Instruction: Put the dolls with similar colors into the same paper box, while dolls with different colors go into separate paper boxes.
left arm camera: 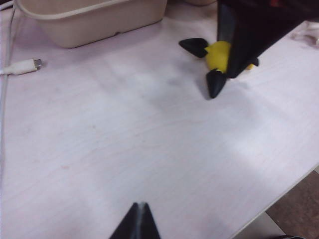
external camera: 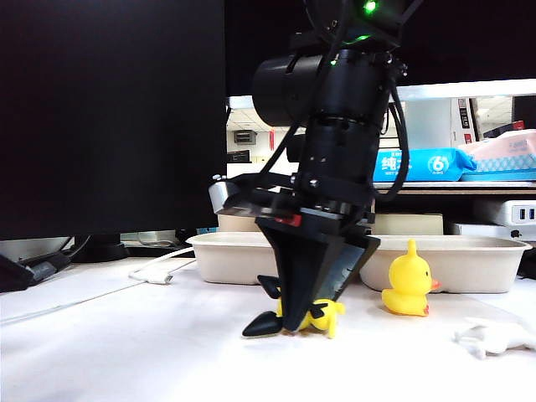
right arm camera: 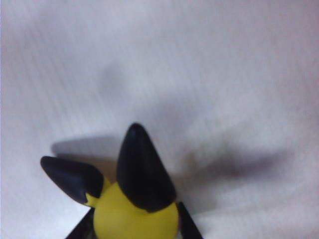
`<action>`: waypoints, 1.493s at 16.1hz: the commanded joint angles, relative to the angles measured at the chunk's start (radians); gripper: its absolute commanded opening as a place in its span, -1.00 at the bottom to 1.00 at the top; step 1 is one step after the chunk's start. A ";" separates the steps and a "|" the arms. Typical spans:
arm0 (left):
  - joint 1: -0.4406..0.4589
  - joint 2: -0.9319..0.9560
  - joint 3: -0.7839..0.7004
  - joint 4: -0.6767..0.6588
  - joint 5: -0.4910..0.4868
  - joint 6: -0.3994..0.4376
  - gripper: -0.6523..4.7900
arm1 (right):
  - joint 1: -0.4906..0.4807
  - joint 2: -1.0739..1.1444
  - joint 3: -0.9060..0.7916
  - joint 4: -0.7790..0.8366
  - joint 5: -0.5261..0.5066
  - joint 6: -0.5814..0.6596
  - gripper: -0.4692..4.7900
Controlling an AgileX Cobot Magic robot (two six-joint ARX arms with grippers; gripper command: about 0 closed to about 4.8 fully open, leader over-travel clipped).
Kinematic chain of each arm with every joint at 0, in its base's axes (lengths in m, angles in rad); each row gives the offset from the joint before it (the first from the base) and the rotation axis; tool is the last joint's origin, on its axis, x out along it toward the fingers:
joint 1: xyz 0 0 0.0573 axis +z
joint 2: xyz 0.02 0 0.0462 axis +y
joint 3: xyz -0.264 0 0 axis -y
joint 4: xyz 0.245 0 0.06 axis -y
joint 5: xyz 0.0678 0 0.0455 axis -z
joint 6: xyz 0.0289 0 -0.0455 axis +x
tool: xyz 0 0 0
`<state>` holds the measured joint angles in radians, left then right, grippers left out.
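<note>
Right gripper [external camera: 308,322] has its jaws pinching the yellow black-eared plush [external camera: 322,315] on the tabletop [external camera: 126,352]. Looks soft and light, so grab the round body, not the pointed ears. Left gripper [left arm camera: 136,219] sits idle nearby, jaws pressed together.

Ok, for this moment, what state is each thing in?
yellow black-eared plush: on the table, between the right gripper's jaws.
yellow duck: upright, untouched.
white plush: lying limp.
paper boxes: nothing visible inside.
left gripper: raised, holding nothing.
</note>
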<state>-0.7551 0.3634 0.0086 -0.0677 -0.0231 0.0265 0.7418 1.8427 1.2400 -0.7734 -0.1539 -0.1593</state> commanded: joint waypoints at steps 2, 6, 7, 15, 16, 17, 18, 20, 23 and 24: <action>0.008 -0.035 0.001 0.006 0.001 0.000 -0.78 | -0.006 -0.002 0.064 0.038 -0.002 0.004 -0.42; 0.126 -0.112 0.001 0.002 0.001 0.000 -0.78 | -0.019 -0.002 0.135 0.156 -0.001 0.009 -0.42; 0.205 -0.150 0.001 0.002 0.001 0.000 -0.78 | -0.035 -0.001 0.150 0.229 0.002 0.010 -0.42; 0.364 -0.344 0.001 0.002 0.000 0.000 -0.78 | -0.111 0.089 0.150 0.557 0.003 0.031 -0.41; 0.364 -0.352 0.001 0.000 0.000 0.000 -0.78 | -0.112 0.100 0.150 0.579 0.003 0.031 -0.41; 0.364 -0.352 0.001 0.002 0.001 0.000 -0.78 | -0.112 0.112 0.150 0.613 0.003 0.032 -0.41; 0.364 -0.352 0.001 0.001 0.000 0.000 -0.78 | -0.112 0.122 0.150 0.644 0.002 0.032 -0.41; 0.364 -0.356 0.001 0.002 0.000 0.000 -0.78 | -0.112 0.137 0.150 0.683 0.003 0.032 -0.39; 0.363 -0.356 0.001 0.001 0.000 0.000 -0.78 | -0.117 0.142 0.150 0.700 0.026 0.036 -0.02; 0.363 -0.356 0.001 0.001 0.000 0.000 -0.78 | -0.119 0.141 0.151 0.704 0.029 0.036 -0.02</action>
<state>-0.3927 0.0071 0.0086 -0.0719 -0.0265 0.0265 0.6243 1.9884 1.3869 -0.0944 -0.1310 -0.1257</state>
